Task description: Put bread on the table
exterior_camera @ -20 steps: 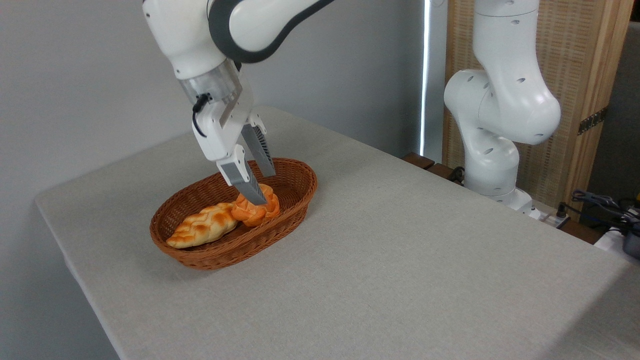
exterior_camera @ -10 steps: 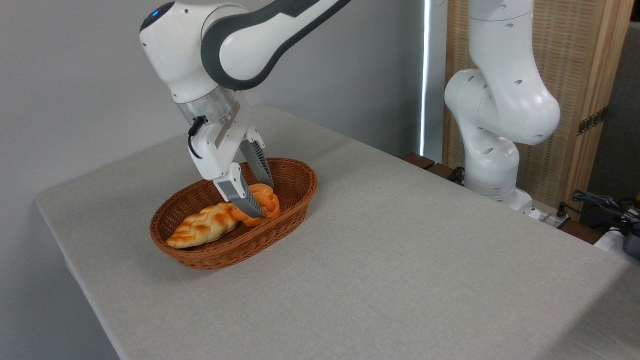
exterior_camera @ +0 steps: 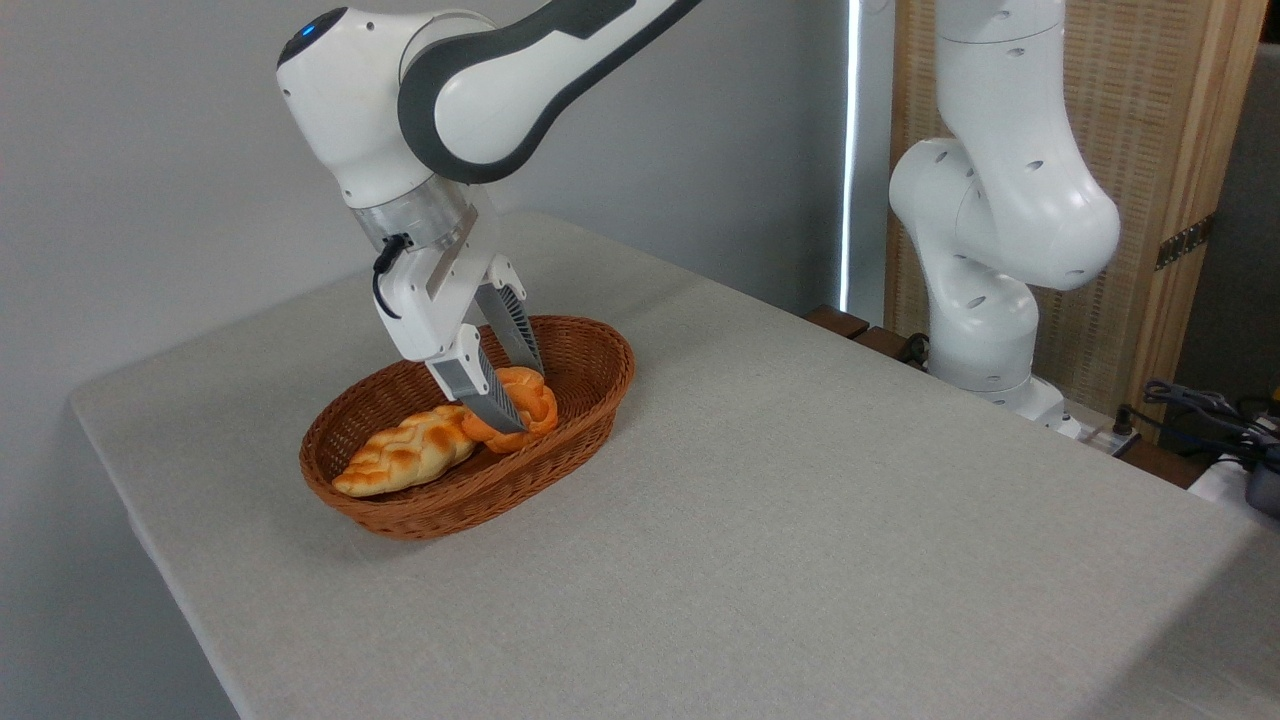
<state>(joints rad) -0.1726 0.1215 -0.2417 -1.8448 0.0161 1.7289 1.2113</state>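
Lowered fingers (exterior_camera: 510, 395) astride bread (exterior_camera: 515, 408)

The near finger of the gripper (exterior_camera: 512, 395) covers the middle of the bread (exterior_camera: 520, 406), so contact cannot be judged. The bread hides the braided loaf's (exterior_camera: 405, 452) right end. The table (exterior_camera: 760, 520) is cut off at the bottom and right edges.

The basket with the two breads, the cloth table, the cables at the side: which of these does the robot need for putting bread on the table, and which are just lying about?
Part of the job:
- bread, the orange bun, in the basket
- gripper, fingers either side of the bun
- table

Just there:
- basket
- pale braided loaf
- cables at the right edge
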